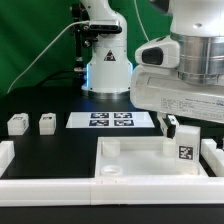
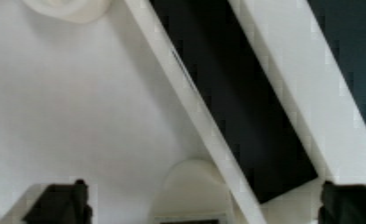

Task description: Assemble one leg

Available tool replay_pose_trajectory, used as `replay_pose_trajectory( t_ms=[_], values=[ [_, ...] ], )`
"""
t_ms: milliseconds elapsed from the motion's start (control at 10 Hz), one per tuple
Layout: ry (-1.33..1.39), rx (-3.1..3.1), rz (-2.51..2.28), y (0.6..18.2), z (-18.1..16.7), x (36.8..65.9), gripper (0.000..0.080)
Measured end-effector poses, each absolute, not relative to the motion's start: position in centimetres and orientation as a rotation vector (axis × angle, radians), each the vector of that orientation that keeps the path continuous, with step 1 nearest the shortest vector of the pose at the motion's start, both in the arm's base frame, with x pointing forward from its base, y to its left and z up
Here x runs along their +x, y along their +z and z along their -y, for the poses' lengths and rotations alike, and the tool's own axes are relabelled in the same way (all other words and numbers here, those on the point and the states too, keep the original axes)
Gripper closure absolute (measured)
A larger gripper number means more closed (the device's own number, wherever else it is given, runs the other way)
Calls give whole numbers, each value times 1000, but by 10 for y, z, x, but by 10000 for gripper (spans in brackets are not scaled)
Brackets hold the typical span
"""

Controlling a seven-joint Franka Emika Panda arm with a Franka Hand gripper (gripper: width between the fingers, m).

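A white leg (image 1: 186, 151) with a black-and-white tag stands upright at the corner of the large white tabletop piece (image 1: 140, 160) on the exterior view's right. My gripper (image 1: 174, 130) hangs just above and beside it, not holding it. In the wrist view my gripper (image 2: 201, 206) is open. Its dark fingertips (image 2: 55, 204) are far apart, with a rounded white part (image 2: 194, 188) between them that touches neither. Two more tagged legs (image 1: 17, 124) (image 1: 46, 123) lie on the black table on the exterior view's left.
The marker board (image 1: 112, 121) lies behind the tabletop piece. White border rails run along the front (image 1: 90, 190), the left (image 1: 6, 154) and the right (image 1: 212, 154). The arm's base (image 1: 105, 60) stands at the back. A round socket (image 2: 63, 10) shows in the wrist view.
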State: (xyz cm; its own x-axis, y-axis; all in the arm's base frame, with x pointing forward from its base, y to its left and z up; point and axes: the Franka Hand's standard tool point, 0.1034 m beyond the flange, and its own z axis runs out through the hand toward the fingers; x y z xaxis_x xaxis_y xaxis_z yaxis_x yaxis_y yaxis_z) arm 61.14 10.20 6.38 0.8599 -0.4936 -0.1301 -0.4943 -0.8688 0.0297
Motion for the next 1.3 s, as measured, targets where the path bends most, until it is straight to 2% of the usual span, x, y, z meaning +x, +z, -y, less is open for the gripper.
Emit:
replay_pose_trajectory(
  t_ms=[300, 800, 1000, 1100, 1200, 1300],
  values=[
    [193, -3046, -699, 70, -85, 620, 150],
    [186, -3044, -707, 71, -82, 623, 150],
    [181, -3045, -699, 72, -85, 624, 388],
    [181, -3045, -699, 72, -85, 624, 388],
    [182, -3045, -699, 72, -85, 624, 508],
    [183, -3045, -699, 72, -85, 623, 508]
  ],
)
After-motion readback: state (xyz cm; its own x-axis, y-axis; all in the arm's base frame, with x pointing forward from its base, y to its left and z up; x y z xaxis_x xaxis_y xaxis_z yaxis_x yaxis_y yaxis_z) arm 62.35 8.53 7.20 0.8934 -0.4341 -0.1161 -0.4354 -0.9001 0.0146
